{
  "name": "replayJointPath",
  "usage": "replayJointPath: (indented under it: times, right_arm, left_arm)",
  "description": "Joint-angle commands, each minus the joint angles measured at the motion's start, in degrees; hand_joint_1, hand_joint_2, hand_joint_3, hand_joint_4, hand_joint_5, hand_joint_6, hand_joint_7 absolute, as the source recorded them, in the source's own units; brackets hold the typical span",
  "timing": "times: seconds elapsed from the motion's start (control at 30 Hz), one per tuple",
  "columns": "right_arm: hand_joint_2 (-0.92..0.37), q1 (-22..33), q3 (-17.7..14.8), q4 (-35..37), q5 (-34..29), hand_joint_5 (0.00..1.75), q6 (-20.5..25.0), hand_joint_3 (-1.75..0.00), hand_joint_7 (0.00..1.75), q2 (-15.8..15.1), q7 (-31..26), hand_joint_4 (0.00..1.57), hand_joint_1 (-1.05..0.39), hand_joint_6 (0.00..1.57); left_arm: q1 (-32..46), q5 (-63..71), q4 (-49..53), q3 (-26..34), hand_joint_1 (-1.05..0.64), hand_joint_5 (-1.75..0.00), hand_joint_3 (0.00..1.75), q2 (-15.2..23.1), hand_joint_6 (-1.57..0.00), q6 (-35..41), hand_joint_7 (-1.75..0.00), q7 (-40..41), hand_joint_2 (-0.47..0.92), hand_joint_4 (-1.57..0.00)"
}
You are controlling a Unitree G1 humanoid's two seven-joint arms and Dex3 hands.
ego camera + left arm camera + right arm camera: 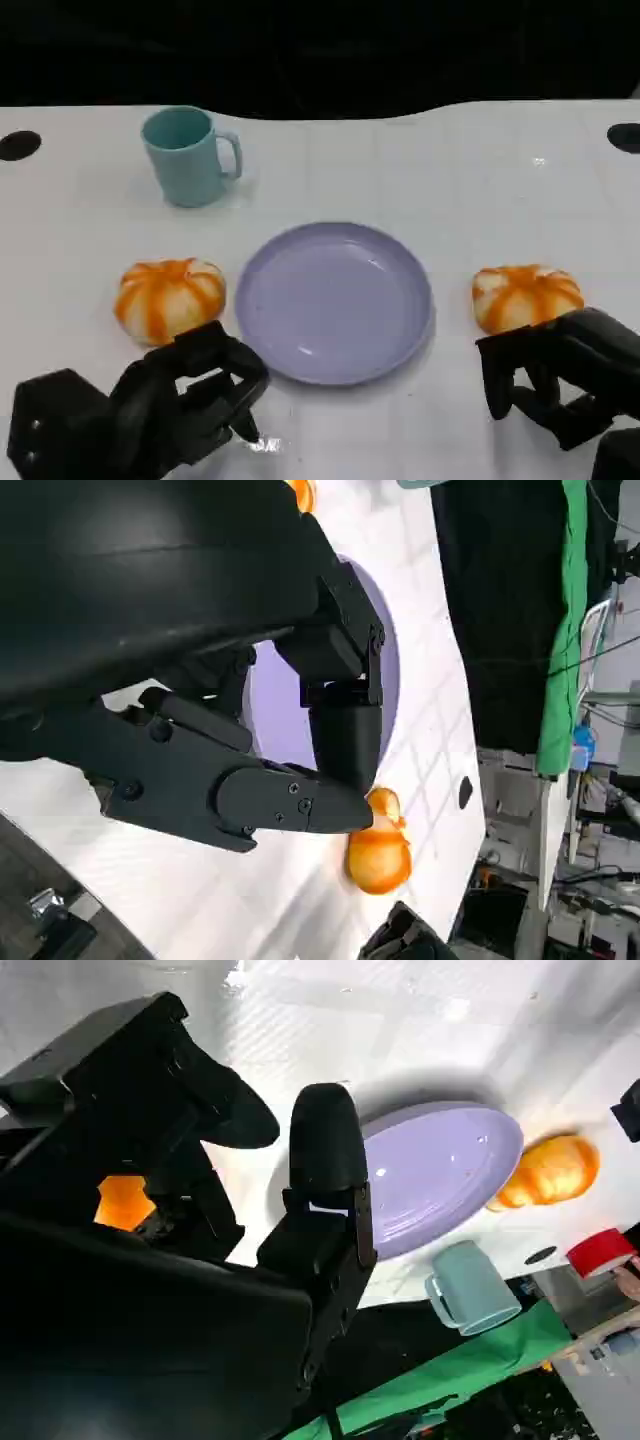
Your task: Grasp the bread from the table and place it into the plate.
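Observation:
Two round orange-and-white breads lie on the white table, one on each side of a lilac plate [335, 300]. The left bread [168, 298] sits just beyond my left hand [160, 405], which hovers with fingers loosely bent and holds nothing. The right bread [525, 295] lies beyond my right hand [565, 375], whose fingers stand apart around nothing. In the right wrist view this bread [125, 1202] glows orange between the fingers [325, 1150] and the palm. The plate [440, 1175] has nothing on it.
A teal mug [190, 155] stands at the back left, its handle to the right. Dark round holes mark the table's far left [18, 145] and far right [625, 137]. In the right wrist view, a red object [600, 1252] sits beyond the table's edge.

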Motion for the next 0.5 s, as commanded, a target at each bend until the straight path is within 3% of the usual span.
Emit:
replayJointPath:
  times: [0.03, 0.5]
  right_arm:
    - [-0.39, -0.33, 0.05, 0.16, 0.34, 1.75, -0.01, -1.28, 1.43, -0.12, -0.1, 0.87, -0.05, 0.8]
    - [-0.39, -0.36, 0.08, 0.24, 0.46, 1.75, 0.18, -1.28, 1.45, -0.06, 0.07, 0.87, -0.05, 0.8]
  left_arm:
    - [0.02, 0.17, 0.34, 0.62, -0.51, -1.75, 0.3, 0.83, -0.72, -0.64, -1.39, -0.04, 0.91, -0.7]
    - [-0.09, -0.06, 0.59, 0.74, -0.5, -1.75, 0.3, 0.82, -0.72, -0.77, -1.39, -0.26, 0.91, -0.71]
